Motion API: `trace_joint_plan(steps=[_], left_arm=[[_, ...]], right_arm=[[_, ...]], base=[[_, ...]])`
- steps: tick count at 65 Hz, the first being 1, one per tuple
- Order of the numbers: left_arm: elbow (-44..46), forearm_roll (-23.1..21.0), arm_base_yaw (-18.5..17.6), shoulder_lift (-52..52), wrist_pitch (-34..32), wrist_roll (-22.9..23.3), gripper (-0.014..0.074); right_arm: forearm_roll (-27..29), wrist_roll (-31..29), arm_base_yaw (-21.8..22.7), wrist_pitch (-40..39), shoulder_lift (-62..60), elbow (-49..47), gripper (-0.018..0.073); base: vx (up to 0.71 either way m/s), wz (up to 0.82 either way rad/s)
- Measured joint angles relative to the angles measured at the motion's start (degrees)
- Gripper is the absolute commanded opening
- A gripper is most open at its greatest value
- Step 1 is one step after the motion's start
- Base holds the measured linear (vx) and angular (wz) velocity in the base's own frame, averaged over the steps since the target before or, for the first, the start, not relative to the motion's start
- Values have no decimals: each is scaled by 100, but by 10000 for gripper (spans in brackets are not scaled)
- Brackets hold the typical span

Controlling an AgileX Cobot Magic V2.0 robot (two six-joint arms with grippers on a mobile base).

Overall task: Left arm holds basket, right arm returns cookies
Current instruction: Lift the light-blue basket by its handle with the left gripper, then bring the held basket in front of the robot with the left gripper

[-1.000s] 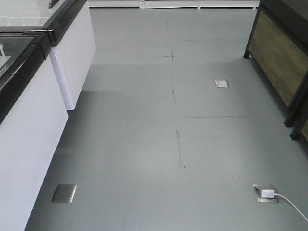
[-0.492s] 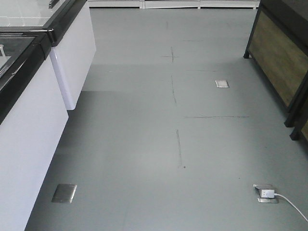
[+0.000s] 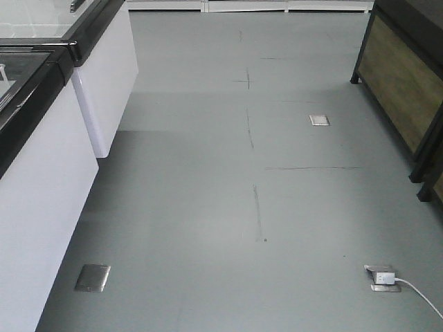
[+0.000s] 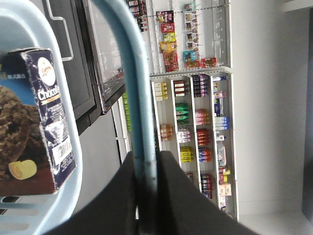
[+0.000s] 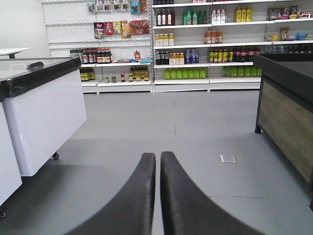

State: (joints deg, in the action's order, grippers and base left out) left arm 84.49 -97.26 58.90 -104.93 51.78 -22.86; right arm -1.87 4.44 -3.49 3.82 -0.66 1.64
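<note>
In the left wrist view my left gripper (image 4: 145,157) is shut on the thin light blue handle (image 4: 138,98) of the basket (image 4: 68,196). The handle runs up between the two black fingers. The cookies carton (image 4: 36,122), dark navy and brown with a cookie picture and a barcode side, stands inside the basket at the left. In the right wrist view my right gripper (image 5: 159,155) is shut with nothing between its fingers and points along the grey floor toward the shelves. No arm, basket or carton shows in the front view.
White freezer cabinets with black rims (image 3: 41,138) line the left, also in the right wrist view (image 5: 44,112). A dark wood-panelled counter (image 3: 405,83) stands at the right. Stocked shelves (image 5: 205,44) fill the far wall. Floor sockets (image 3: 381,277) and a white cable lie at front right.
</note>
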Motion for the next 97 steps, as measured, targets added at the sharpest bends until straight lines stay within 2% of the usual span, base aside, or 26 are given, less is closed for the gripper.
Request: trace_joint_plan(steps=[15, 28, 34, 40, 47, 54, 68, 85, 97], left_arm=[[0, 22, 35, 27, 283, 6, -7], [98, 291, 31, 328, 299, -39, -6], [256, 315, -28, 511, 304, -34, -6], [343, 328, -238, 738, 312, -19, -6], [379, 327, -693, 967, 334, -19, -6], [379, 321, -1303, 1093, 598, -8, -6], [53, 309, -2760, 1364, 888, -55, -6], [-1214, 314, -4558, 1938, 603, -835, -6], [-2232, 304, -5675, 2249, 224, -1324, -6]], right_arm=[[0, 0, 0, 0, 0, 0, -11], [0, 0, 0, 0, 0, 0, -11], [0, 0, 0, 0, 0, 0, -11], [0, 0, 0, 0, 0, 0, -11], [0, 0, 0, 0, 0, 0, -11], [0, 0, 0, 0, 0, 0, -11], [0, 0, 0, 0, 0, 0, -11], [0, 0, 0, 0, 0, 0, -11], [0, 0, 0, 0, 0, 0, -11]], base=[[0, 0], [0, 0], [0, 0], [0, 0], [0, 0], [0, 0], [0, 0], [0, 0], [0, 0]])
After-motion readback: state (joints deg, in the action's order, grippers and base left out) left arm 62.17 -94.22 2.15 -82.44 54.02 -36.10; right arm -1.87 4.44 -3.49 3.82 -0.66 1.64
